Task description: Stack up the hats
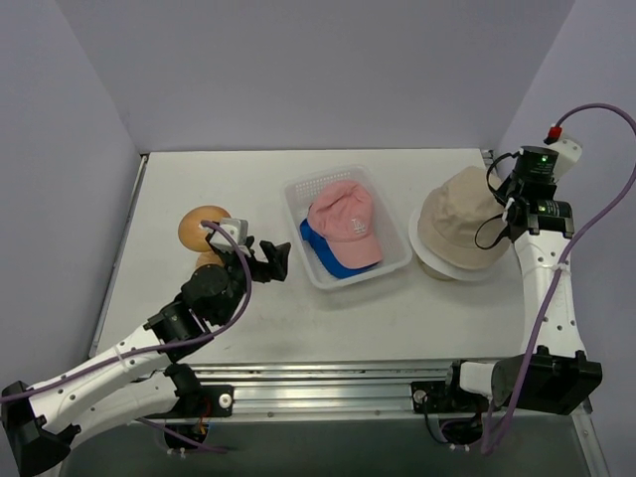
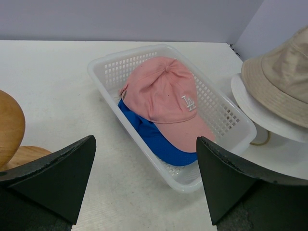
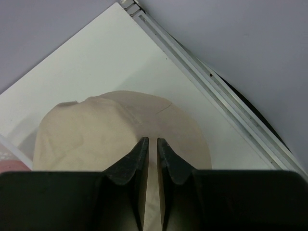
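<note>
Top external, left to right: left gripper [image 1: 276, 261] is wide apart and empty by the orange dome [image 1: 199, 224]. Pink cap [image 1: 343, 221] lies on the blue cap [image 1: 323, 256] in the basket [image 1: 298, 191], long axis far-to-near, brim toward the near edge (slightly right). Beige bucket hat [image 1: 459, 217] sits crown-up on the whitish hat [image 1: 437, 266], with the right gripper [image 3: 152, 140] over it, fingers almost together.
</note>
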Motion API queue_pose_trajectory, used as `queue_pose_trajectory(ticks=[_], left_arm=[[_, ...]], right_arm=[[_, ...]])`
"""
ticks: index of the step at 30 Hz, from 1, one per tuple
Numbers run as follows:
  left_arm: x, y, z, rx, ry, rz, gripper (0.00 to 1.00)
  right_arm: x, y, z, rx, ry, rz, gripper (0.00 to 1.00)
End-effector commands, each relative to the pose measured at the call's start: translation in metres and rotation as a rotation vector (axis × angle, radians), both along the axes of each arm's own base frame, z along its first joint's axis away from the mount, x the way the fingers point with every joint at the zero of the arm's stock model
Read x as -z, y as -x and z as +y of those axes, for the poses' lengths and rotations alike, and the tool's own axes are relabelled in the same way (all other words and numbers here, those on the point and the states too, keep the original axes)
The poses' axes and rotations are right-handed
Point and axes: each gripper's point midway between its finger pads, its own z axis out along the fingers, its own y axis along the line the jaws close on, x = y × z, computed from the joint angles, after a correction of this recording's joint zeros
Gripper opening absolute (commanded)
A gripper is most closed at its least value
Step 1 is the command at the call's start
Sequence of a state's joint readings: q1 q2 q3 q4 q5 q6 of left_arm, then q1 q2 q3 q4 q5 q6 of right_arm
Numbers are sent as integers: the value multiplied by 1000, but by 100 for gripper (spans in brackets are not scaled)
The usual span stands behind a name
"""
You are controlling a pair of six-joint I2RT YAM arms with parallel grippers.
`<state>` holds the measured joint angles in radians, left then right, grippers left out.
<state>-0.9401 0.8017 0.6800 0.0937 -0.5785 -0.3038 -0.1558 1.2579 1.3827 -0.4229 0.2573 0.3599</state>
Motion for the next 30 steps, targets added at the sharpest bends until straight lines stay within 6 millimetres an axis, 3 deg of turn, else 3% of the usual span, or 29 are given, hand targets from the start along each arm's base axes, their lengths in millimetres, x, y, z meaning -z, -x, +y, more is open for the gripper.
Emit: queue_pose_trajectory(ticks=[1, 2, 4, 5, 6, 8, 9, 10, 11, 12, 13, 15, 16, 19, 23, 25, 26, 28, 30], left_arm=[[-21, 2, -17, 71, 37, -23, 94], [-32, 4, -23, 95, 67, -21, 94], [-31, 2, -38, 139, 61, 16, 94], [-52, 7, -51, 205, 97, 5, 94], [-54, 7, -59, 229, 93, 21, 94], [-53, 1, -83, 272, 88, 72, 94], [-69, 3, -92, 313, 90, 82, 94], [-73, 1, -101, 331, 87, 91, 94], [-62, -6, -116, 344, 63, 132, 95], [-80, -8, -126, 373, 87, 117, 95], [-67, -17, -141, 380, 66, 150, 95], [-78, -22, -159, 424, 93, 154, 96], [-63, -30, -172, 432, 82, 188, 97], [-53, -37, -200, 500, 89, 221, 98], [-41, -50, -222, 524, 77, 243, 99], [-30, -60, -232, 519, 80, 271, 99], [-38, -59, -240, 564, 97, 266, 99], [-28, -66, -251, 571, 98, 289, 100], [-36, -69, -261, 607, 115, 293, 100]], right_arm=[[-10, -3, -14, 37, -1, -48, 10], [-9, -2, -16, 45, 0, -46, 12], [-6, 0, -19, 53, -2, -35, 22], [-6, 1, -20, 59, -5, -35, 27], [-7, 4, -20, 64, -6, -43, 38], [-14, 8, -22, 69, -17, -77, 47], [-11, 10, -23, 70, -25, -75, 49], [-10, 10, -24, 64, -48, -89, 49], [-10, 11, -24, 59, -59, -96, 49], [-5, 12, -26, 61, -71, -92, 49], [6, 13, -28, 65, -96, -78, 48], [18, 15, -33, 78, -114, -60, 46], [29, 19, -39, 98, -126, -46, 46], [39, 28, -47, 112, -152, -52, 46], [44, 39, -61, 169, -206, -79, 47], [47, 35, -54, 124, -283, -114, 47], [54, 38, -53, 126, -308, -115, 47], [55, 40, -57, 113, -364, -162, 46], [63, 42, -54, 79, -446, -206, 45]])
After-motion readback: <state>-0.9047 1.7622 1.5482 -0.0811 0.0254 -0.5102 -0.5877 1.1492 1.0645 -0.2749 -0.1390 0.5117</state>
